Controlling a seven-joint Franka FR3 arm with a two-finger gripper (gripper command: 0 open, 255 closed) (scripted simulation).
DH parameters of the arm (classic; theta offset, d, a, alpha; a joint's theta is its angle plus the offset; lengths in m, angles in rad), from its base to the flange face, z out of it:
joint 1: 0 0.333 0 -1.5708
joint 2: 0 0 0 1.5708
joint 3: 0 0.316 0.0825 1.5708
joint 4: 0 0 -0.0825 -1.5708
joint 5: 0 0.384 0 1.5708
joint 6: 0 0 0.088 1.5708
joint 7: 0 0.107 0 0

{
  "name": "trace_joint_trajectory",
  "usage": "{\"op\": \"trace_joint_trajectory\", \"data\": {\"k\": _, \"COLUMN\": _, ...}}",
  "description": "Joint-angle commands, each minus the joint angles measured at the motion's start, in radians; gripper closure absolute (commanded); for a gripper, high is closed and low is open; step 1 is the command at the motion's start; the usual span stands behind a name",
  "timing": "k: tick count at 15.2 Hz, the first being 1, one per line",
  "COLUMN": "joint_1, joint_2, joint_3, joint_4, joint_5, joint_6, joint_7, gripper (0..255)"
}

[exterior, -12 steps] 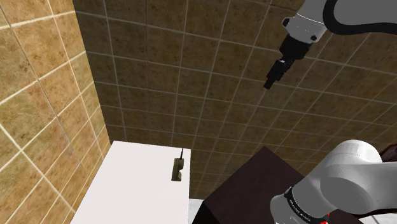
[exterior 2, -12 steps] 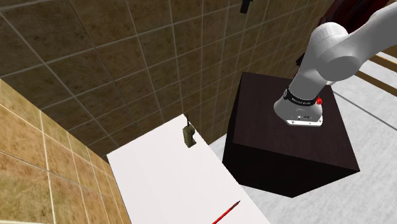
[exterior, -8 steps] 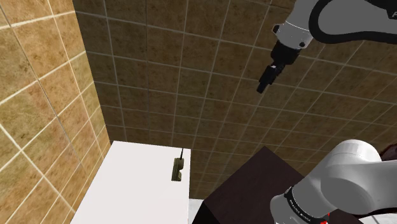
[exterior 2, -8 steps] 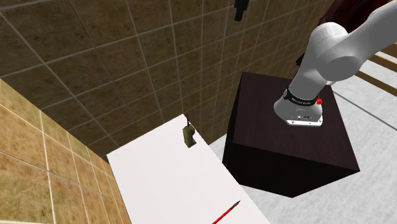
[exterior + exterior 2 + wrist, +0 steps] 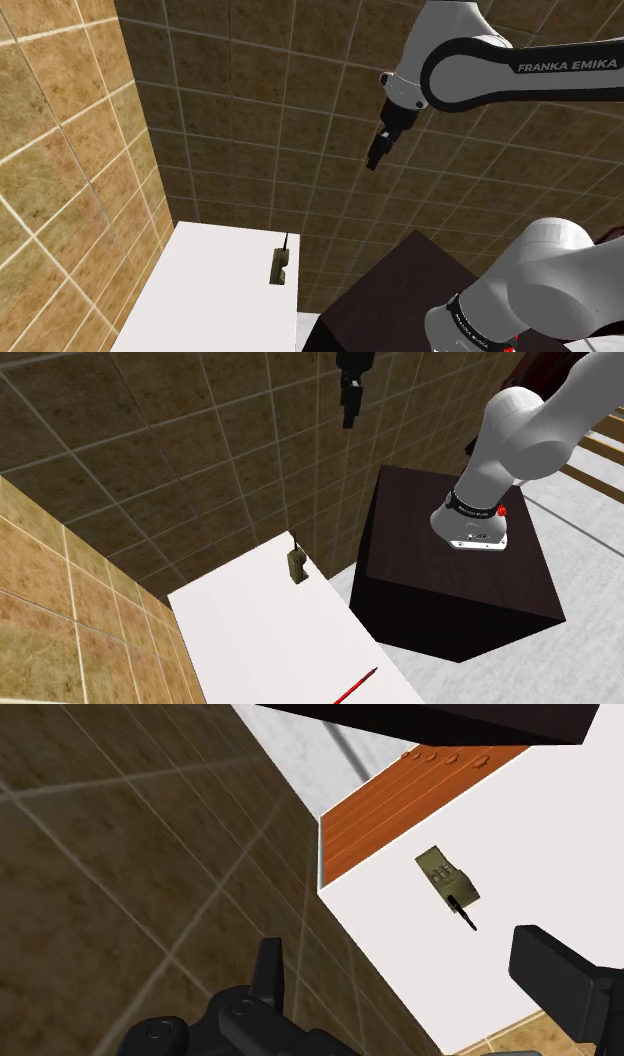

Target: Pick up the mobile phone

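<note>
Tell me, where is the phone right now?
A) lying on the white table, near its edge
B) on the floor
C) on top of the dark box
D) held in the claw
A: the phone lies on the table near its edge, while the open claw hangs well above it, holding nothing.

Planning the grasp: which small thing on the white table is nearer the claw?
The olive mobile phone with the antenna; the red pen lies at the table's opposite end.
</note>
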Motion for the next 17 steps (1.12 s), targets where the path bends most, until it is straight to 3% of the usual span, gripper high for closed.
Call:
{"op": "trace_joint_trajectory", "data": {"k": 1, "joint_1": 0.016, "joint_2": 0.058, "joint_3": 0.010, "joint_4": -0.013, "joint_5": 0.007, "joint_6": 0.064, "joint_7": -0.003, "gripper": 0}}
{"op": "trace_joint_trajectory", "data": {"k": 9, "joint_1": 0.073, "joint_2": 0.323, "joint_3": 0.053, "joint_4": -0.005, "joint_5": 0.023, "joint_6": 0.285, "joint_7": -0.016, "gripper": 0}}
{"op": "trace_joint_trajectory", "data": {"k": 17, "joint_1": 0.120, "joint_2": 0.616, "joint_3": 0.102, "joint_4": 0.071, "joint_5": 0.011, "joint_6": 0.467, "joint_7": -0.017, "gripper": 0}}
